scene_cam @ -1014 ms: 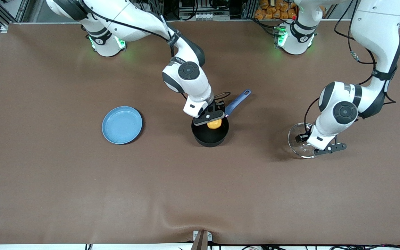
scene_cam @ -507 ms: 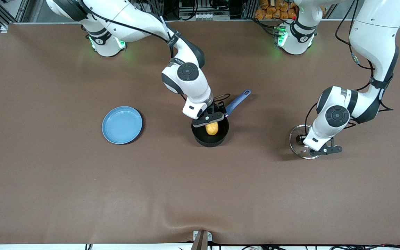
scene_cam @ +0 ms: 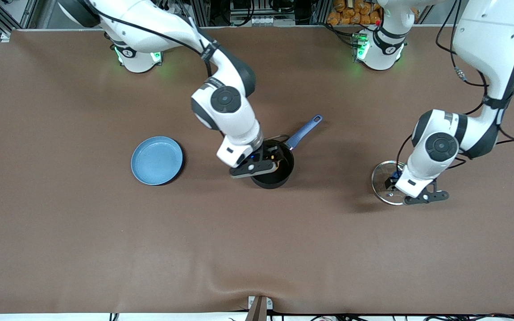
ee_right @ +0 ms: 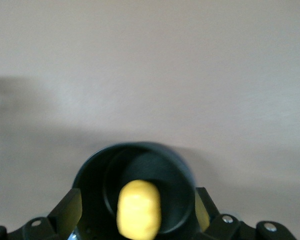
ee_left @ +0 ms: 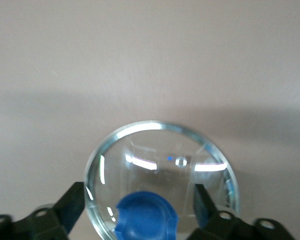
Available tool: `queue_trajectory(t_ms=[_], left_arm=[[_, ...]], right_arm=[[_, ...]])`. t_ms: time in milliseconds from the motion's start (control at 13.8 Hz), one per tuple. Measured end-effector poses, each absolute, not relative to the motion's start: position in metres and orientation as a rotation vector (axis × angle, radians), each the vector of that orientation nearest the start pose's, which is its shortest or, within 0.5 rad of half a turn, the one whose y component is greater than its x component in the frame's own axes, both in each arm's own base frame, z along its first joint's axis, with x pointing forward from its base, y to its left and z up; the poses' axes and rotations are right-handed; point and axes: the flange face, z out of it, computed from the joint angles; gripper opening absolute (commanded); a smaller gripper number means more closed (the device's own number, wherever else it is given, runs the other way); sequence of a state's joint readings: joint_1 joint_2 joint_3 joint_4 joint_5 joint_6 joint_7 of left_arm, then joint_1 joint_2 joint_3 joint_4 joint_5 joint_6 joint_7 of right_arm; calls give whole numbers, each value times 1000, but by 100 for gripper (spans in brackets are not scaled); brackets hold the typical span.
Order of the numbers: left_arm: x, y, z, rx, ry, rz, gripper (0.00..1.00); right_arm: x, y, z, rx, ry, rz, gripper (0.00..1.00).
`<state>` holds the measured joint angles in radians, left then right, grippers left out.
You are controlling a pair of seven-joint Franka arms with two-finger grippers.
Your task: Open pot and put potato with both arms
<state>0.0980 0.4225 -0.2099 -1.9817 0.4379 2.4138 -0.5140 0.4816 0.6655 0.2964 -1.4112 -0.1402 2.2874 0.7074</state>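
The black pot (scene_cam: 279,176) with its blue handle (scene_cam: 304,130) stands mid-table without its lid. The yellow potato (ee_right: 138,210) lies inside the pot (ee_right: 90,200); in the front view my right hand mostly hides it. My right gripper (scene_cam: 259,167) hovers over the pot, open and empty, its fingers (ee_right: 67,210) spread less wide than the pot. The clear glass lid (scene_cam: 384,183) with its blue knob (ee_left: 147,217) lies on the table toward the left arm's end. My left gripper (scene_cam: 420,196) is just over it, open, with its fingers (ee_left: 72,205) on either side of the knob and apart from it.
A flat light-blue plate (scene_cam: 157,160) lies on the brown table toward the right arm's end, about level with the pot. Both arm bases stand along the table's edge farthest from the front camera.
My right gripper let go of the potato, which now lies in the pot, and drew away toward the right arm's end. My left gripper set the lid down and opened.
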Motion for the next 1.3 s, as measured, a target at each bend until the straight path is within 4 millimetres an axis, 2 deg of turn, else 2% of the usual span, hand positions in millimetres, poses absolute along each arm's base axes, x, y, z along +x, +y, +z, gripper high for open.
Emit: queue_trajectory(t_ms=[145,290,507,652,797,1014,1159,1304], left_arm=[[621,-78,313,-2954,-179,-182,100],[626,-99,376,-2972,-249,-127,100],[627,-124,467,-3005,-307,-36,100],[626,-128,514,-3034,-344,-12,100],[621,-128,552,-3061,-371,-43,100],[597,-132,602,-3083,-385,-99,100],[579,-132,630,-3073,-372,-137,100],[568,-127,649,-3071,-298,-171,100]], right_arm=[[586,455,370,-2942,-41,-178,100],[602,423,393,-2954,-18,-149,100],[613,374,427,-3017,-33,-83,100],[619,332,453,-3070,-82,-37,100],[625,283,481,-3102,-105,5,100],[623,206,526,-3109,-57,86,100],[611,172,556,-3132,-2,125,100],[599,142,579,-3148,20,151,100]])
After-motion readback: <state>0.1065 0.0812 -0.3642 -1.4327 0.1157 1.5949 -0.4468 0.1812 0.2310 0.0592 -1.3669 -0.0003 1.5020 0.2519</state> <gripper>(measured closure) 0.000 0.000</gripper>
